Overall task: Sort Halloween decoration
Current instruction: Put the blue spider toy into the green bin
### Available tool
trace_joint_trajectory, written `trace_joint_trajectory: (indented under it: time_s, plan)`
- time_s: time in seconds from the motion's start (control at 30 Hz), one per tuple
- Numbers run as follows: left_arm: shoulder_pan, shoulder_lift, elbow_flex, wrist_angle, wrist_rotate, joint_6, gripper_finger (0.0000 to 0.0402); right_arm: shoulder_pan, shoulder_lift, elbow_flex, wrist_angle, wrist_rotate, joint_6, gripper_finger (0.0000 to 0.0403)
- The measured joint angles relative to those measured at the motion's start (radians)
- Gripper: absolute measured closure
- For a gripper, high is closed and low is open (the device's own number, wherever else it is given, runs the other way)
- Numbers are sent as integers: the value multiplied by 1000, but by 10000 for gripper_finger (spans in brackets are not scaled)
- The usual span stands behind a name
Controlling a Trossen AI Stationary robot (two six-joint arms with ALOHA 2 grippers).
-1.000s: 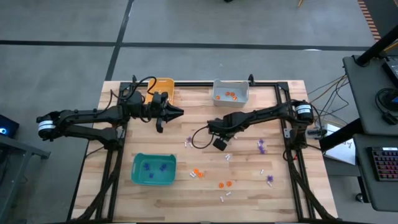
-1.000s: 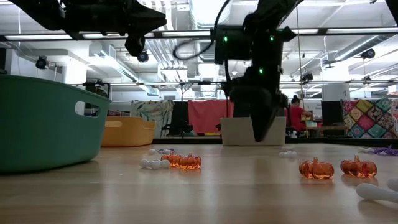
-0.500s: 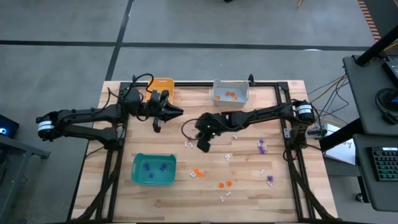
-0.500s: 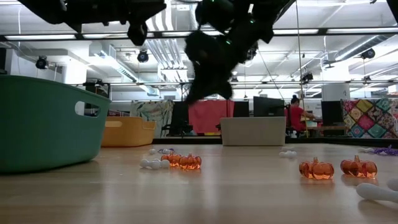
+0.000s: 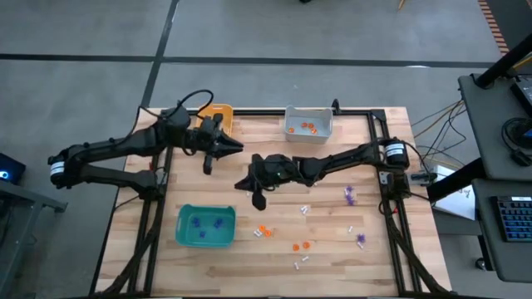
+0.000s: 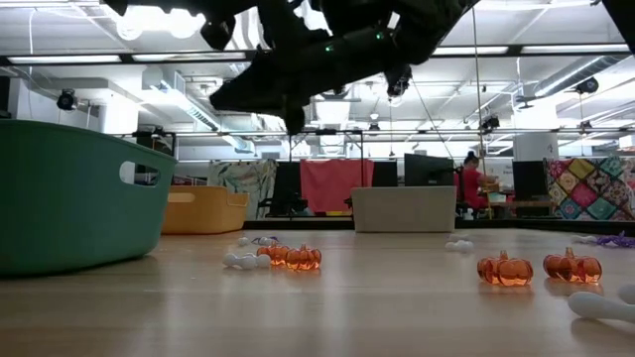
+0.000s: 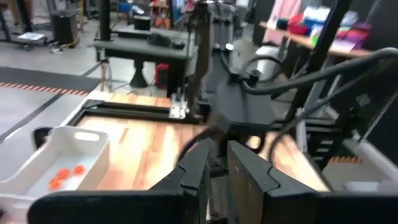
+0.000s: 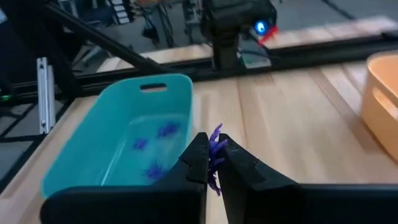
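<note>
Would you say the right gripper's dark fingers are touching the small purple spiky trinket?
Touching: the right wrist view shows the right gripper pinching the purple spiky trinket between both fingers.

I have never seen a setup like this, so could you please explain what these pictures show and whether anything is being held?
Two dark robot arms work at a wooden table. One picture looks down from above, one looks level along the tabletop, and two come from cameras on the wrists. Tiny trinkets lie loose: orange pumpkins, white pieces, purple spiky ones. Three bins stand there: a teal bin holding purple ones, a grey bin holding orange ones, a yellow bin. The right pincer grips a purple spiky trinket, facing the teal bin. The left pincer waits near the yellow bin.
</note>
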Motion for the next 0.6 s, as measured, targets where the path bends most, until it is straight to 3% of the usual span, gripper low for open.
trace_joint_trajectory:
  time_s: [0.1,0.3,0.6]
  plan:
    - [0,-1,51,-92,-27,36,362,12,36,0,70,-9,-25,390]
    - [0,-3,102,-168,-62,70,362,17,124,25,212,-145,-50,390]
    - [0,-4,103,-177,-63,65,362,44,294,195,224,-265,-80,390]
